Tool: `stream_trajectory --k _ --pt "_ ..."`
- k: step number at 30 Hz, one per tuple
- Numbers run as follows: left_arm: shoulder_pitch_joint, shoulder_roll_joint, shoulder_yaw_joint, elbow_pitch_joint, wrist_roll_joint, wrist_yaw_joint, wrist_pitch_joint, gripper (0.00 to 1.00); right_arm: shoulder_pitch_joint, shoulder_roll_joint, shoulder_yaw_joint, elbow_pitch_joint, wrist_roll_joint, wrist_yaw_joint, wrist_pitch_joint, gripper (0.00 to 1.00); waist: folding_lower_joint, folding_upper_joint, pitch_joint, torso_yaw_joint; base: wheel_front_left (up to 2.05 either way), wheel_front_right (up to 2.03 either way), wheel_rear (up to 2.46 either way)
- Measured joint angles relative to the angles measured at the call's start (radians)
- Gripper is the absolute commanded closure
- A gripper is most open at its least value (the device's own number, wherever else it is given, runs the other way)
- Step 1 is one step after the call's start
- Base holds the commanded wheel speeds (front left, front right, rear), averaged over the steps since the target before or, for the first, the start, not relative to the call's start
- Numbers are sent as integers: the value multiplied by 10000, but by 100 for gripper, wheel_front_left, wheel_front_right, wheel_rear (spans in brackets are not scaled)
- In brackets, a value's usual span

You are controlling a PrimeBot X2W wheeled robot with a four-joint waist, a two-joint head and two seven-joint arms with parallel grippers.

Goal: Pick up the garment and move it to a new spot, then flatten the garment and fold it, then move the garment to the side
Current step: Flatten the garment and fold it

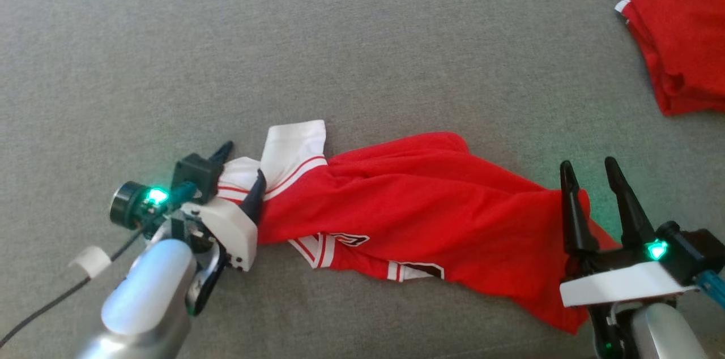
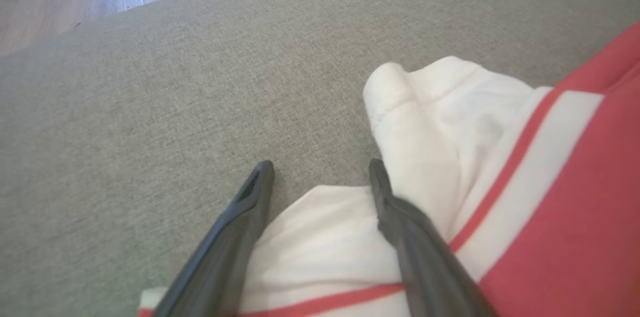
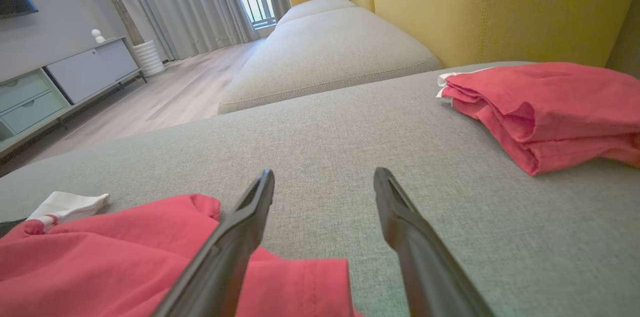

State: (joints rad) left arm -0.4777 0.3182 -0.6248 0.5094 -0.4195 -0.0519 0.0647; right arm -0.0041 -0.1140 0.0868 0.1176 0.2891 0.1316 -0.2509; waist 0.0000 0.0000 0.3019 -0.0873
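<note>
You have a red garment (image 1: 419, 200) lying crumpled on the grey sofa cushion (image 1: 340, 53). It is drawn out in a long, rumpled band from the robot's left toward the lower right of the head view. Its left end is a white sleeve (image 1: 294, 149) with thin red stripes, bunched and turned over on itself. Along the near edge, black-and-white lettering (image 1: 340, 241) peeks from the folds. The cloth is neither flattened nor folded.

Overhead head view, low wrists, shared garment (image 1: 425, 195)
</note>
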Motion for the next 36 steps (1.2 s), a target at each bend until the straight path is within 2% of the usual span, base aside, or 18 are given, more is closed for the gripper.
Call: stream_trajectory --k 1,2,3,4,10,16,23,24,27,29,32,33,34,36 --pt "42 2 -42 -67 42 61 79 0 -35 0 2 -2 0 0 0 0 0 0 -9 30 0 0 0" --pt "85 4 -90 -138 84 128 127 21 -59 -2 4 -2 0 0 0 0 0 0 -18 57 0 0 0" --pt "134 4 -136 -228 125 199 82 74 -67 -4 8 -2 -2 0 0 0 0 0 -26 80 0 0 0" --pt "158 2 -190 -286 178 261 -19 100 -66 -2 13 -2 -2 0 0 0 0 0 -33 100 0 0 0" --pt "245 38 -104 -426 529 775 -1133 100 -66 -6 59 10 0 0 0 0 0 0 -114 236 0 0 0" --pt "-385 128 477 -673 796 1333 -2550 100 -65 -8 77 33 0 0 0 0 0 0 -223 345 0 0 0" --pt "-702 130 667 -1442 1154 1555 -3060 100 -65 -10 138 75 0 0 0 0 0 0 -314 375 0 0 0" --pt "-680 132 644 -1666 1218 1553 -3118 100 -64 -10 155 81 0 0 0 0 0 0 -334 367 0 0 0" --pt "-384 115 88 -2324 1379 1183 -3175 100 -61 -10 184 90 2 0 0 0 0 0 -405 332 0 0 0" --pt "191 19 -533 -2468 1505 926 -3162 100 -49 -13 173 105 4 0 0 0 0 0 -413 320 0 0 0" --pt "1297 -219 -1313 -2489 1580 780 -2915 100 -51 -13 161 138 2 0 0 0 0 0 -401 327 0 0 0" --pt "1599 -295 -1480 -2491 1570 780 -2838 91 -51 -13 148 146 4 0 0 0 0 0 -399 337 0 0 0" --pt "1817 -359 -1599 -2489 1563 780 -2750 0 -51 -12 140 150 2 0 0 0 0 0 -400 349 0 0 0" --pt "2014 -470 -1699 -2581 1565 851 -2729 0 -51 -6 140 155 2 0 0 0 0 0 -417 377 0 0 0"
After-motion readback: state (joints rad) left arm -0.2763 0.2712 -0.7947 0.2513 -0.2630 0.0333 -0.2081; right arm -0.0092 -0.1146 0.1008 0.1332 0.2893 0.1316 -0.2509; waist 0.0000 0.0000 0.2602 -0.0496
